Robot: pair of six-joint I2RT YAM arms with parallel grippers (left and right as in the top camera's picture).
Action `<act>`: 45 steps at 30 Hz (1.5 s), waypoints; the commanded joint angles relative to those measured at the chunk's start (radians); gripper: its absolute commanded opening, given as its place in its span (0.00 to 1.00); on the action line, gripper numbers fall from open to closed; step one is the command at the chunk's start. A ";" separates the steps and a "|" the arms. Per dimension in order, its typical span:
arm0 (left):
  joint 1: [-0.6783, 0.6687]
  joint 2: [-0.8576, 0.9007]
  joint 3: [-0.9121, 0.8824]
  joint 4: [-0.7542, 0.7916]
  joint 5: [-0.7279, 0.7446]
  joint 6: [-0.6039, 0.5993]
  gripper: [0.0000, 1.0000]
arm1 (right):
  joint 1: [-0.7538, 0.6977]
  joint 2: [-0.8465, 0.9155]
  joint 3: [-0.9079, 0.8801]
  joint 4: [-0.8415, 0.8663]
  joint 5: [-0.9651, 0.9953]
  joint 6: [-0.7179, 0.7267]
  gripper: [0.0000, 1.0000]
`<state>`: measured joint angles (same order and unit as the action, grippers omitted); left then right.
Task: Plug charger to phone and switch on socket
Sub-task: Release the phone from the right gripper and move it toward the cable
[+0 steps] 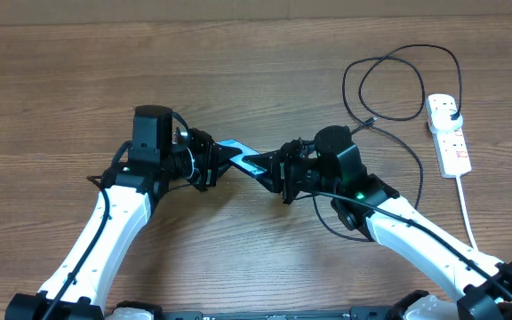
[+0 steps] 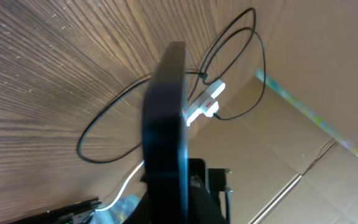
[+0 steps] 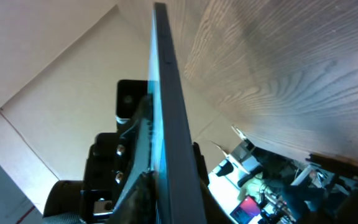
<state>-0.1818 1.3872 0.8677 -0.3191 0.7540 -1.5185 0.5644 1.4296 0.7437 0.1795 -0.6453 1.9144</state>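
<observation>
- Right now I judge I'm in the phone-positioning step. The phone (image 1: pixel 238 156) sits mid-desk between my two arms and looks lifted off the desk (image 1: pixel 60 89), edge-on in both wrist views.
- The left gripper (image 1: pixel 210 167) is clamped on the phone's near end.
- The right gripper (image 1: pixel 281 173) is at the phone's other end, and the phone runs up from between its fingers. I cannot tell whether it is gripping or letting go.
- The charger (image 1: pixel 345 84) lies in loose loops on the far right of the desk. Its plug (image 1: pixel 449 110) is seated in the socket (image 1: pixel 452 147), and its free end lies near the right arm, not touching the phone.
- So the cable is not in the phone yet. I can't read the socket's switch from here.
- The next move calls for the left gripper to hold the phone steady alone. The right gripper must come free, pinch the small connector tip and line it up squarely with the port.
</observation>
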 commanded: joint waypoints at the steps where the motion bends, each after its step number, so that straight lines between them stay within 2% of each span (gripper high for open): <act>1: -0.010 -0.003 0.015 0.021 -0.006 0.029 0.04 | 0.054 -0.011 0.002 -0.008 -0.126 -0.026 0.20; 4: -0.010 -0.003 0.015 0.021 -0.050 0.039 0.04 | 0.054 -0.011 0.002 -0.009 -0.126 -0.045 0.25; 7: -0.010 -0.003 0.015 0.018 -0.128 0.128 0.04 | 0.052 -0.011 0.002 -0.009 -0.119 -0.139 0.25; 9: -0.008 -0.003 0.015 0.001 -0.169 0.208 0.04 | 0.045 -0.011 0.002 -0.009 -0.076 -0.298 0.26; 11: -0.008 -0.003 0.015 -0.028 -0.188 0.265 0.04 | 0.035 -0.011 0.002 -0.016 -0.016 -0.509 0.38; 14: -0.008 -0.003 0.015 -0.058 -0.187 0.357 0.04 | 0.011 -0.011 0.002 -0.089 0.081 -0.724 0.43; 23: -0.008 -0.002 0.015 -0.105 -0.127 0.442 0.04 | -0.136 -0.011 0.003 -0.285 0.358 -1.051 0.46; 27: -0.008 -0.002 0.015 -0.103 -0.130 0.442 0.04 | -0.187 -0.011 0.003 -0.370 0.640 -1.143 0.54; 29: -0.008 -0.002 0.015 -0.102 -0.138 0.441 0.05 | -0.193 -0.011 0.005 -0.373 0.707 -1.194 0.56; 35: -0.009 -0.002 0.015 -0.099 -0.124 0.441 0.04 | -0.196 0.010 0.058 -0.385 0.961 -1.240 0.54; 40: -0.009 -0.002 0.015 -0.099 -0.123 0.441 0.04 | -0.252 0.174 0.224 -0.527 1.012 -1.241 0.51; 45: -0.008 -0.002 0.015 -0.100 -0.131 0.441 0.05 | -0.312 0.407 0.445 -0.743 1.011 -1.144 0.48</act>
<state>-0.1883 1.3903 0.8707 -0.4263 0.6086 -1.0954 0.2802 1.7390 1.0962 -0.5140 0.3340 0.7048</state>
